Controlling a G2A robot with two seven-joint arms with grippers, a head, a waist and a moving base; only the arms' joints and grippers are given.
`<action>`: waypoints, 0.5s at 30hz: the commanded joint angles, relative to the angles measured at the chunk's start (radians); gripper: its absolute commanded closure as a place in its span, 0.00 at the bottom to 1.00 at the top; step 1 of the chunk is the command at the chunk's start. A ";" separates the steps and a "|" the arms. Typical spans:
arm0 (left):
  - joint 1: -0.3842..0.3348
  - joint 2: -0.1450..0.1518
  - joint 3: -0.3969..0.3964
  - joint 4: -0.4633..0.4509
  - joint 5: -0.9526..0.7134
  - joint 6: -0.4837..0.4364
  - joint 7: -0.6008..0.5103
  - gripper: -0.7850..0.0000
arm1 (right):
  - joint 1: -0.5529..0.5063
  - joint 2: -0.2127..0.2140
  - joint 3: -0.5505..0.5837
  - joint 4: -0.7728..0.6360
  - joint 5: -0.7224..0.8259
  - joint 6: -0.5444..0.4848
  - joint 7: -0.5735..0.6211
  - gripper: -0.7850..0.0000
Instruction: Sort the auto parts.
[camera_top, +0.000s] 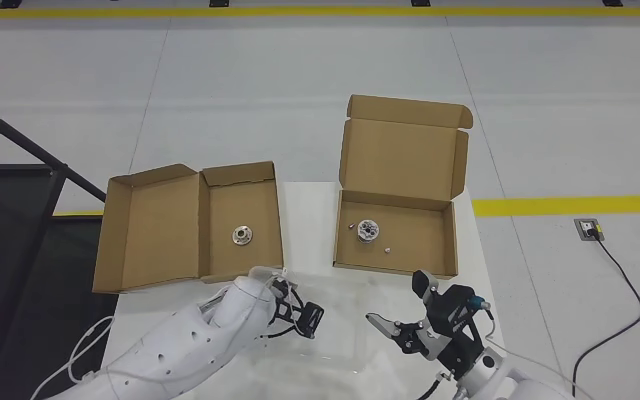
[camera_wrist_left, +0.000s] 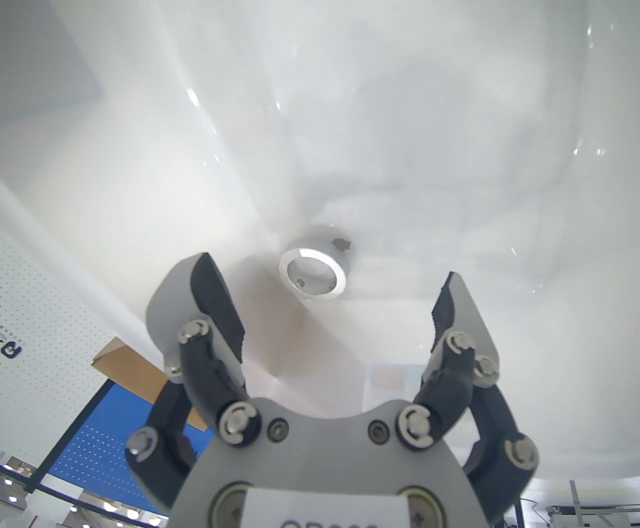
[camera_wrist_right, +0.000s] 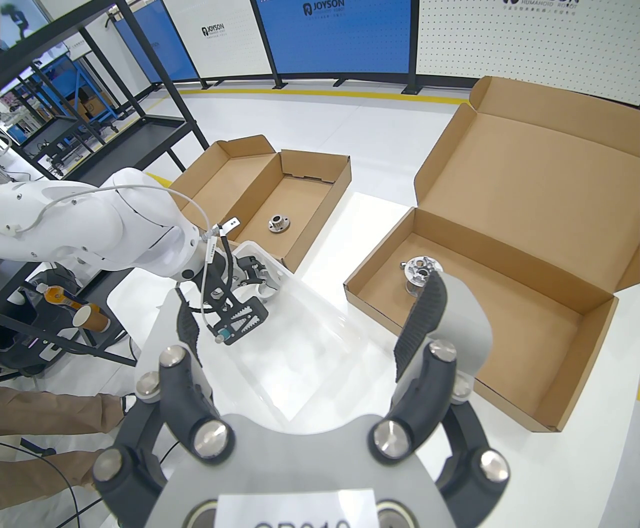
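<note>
Collar (camera_wrist_left: 312, 272), a short metal ring, is seen on the floor of the clear bin (camera_wrist_right: 320, 300) at the near edge of the tabletop (camera_top: 310, 230), toward the bin's left end. It is framed by the left gripper (camera_wrist_left: 326, 269), whose fingers are spread wide and touch nothing. The ring lies just ahead of the fingertips and roughly centred between them, so the coming move is judged to turn on a straight advance followed by a squeeze across the outer wall.

No true long axis is offered, the part being wider than it is tall. Its bore is tipped up toward the wrist, with the open face showing, and a small side hole is carried on the wall turned away from the gripper. A slip on the bin's slick floor is judged possible if only one pad lands first.

The right gripper (camera_wrist_right: 309, 290) is held above the bin's right end, fingers likewise apart and empty, well away from the ring. The left arm is clearly the nearer.

Two open boxes are set beyond the bin. A flange (camera_top: 241, 235) sits in the left box (camera_top: 255, 200) and a gear (camera_top: 368, 230) in the right box (camera_top: 420, 245).
</note>
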 joint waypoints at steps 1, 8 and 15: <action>0.006 0.003 -0.010 -0.005 0.002 -0.014 0.018 0.00 | 0.000 0.000 0.000 0.000 0.000 0.000 0.000 0.00; 0.025 0.011 -0.060 -0.013 -0.012 -0.059 0.005 0.20 | 0.000 0.000 0.000 0.000 0.000 0.000 0.000 0.00; 0.015 -0.021 -0.064 0.072 -0.135 -0.099 -0.053 0.39 | 0.000 0.000 0.000 0.000 0.000 0.000 0.000 0.00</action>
